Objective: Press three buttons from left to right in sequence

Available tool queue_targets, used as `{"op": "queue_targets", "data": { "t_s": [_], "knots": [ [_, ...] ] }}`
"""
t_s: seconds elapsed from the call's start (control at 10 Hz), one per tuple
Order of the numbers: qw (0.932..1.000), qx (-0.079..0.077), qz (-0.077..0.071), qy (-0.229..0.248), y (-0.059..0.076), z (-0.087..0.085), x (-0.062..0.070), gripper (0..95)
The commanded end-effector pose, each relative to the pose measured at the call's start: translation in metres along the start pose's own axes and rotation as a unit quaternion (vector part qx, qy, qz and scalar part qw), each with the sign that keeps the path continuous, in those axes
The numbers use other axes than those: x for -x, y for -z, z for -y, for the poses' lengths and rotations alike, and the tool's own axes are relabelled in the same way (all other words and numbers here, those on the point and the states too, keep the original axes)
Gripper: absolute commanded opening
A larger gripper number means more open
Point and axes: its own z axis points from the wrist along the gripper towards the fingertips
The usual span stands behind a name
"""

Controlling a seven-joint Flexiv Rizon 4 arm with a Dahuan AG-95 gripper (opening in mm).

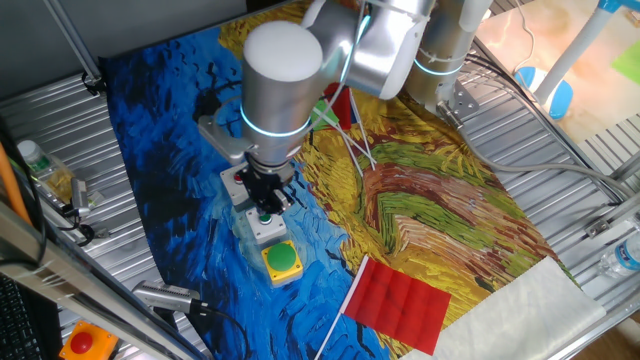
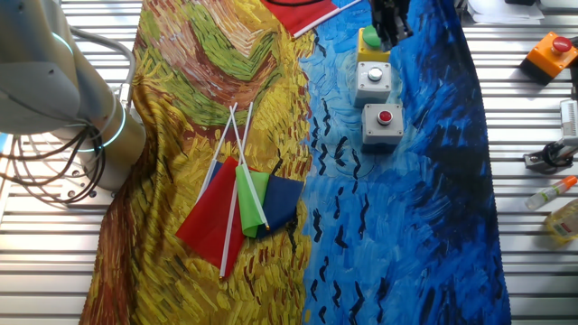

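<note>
Three button boxes stand in a row on the painted cloth. The grey box with a red button (image 2: 383, 123) is partly hidden behind my gripper in one fixed view. The grey box with a small green button (image 1: 265, 224) sits in the middle, and the yellow box with a big green dome (image 1: 281, 260) ends the row. My gripper (image 1: 264, 198) points down just over the middle box, its dark fingertips right above the green button. In the other fixed view the gripper (image 2: 389, 25) shows at the top edge, overlapping the yellow box (image 2: 368, 41). No gap or contact between the fingertips can be made out.
An orange box with a red button (image 2: 551, 52) sits off the cloth on the metal table. A red flag (image 1: 400, 300) lies near the yellow box. A bundle of small flags (image 2: 239, 203) lies mid-cloth. Bottles (image 2: 560, 191) and clutter line the table's edge.
</note>
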Motion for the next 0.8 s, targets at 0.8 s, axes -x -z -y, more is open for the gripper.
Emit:
{"op": "queue_targets", "data": {
  "t_s": [0.8],
  "knots": [
    [0.9999,-0.004,0.004,-0.011,-0.001,-0.017,-0.007,0.0]
  ]
}}
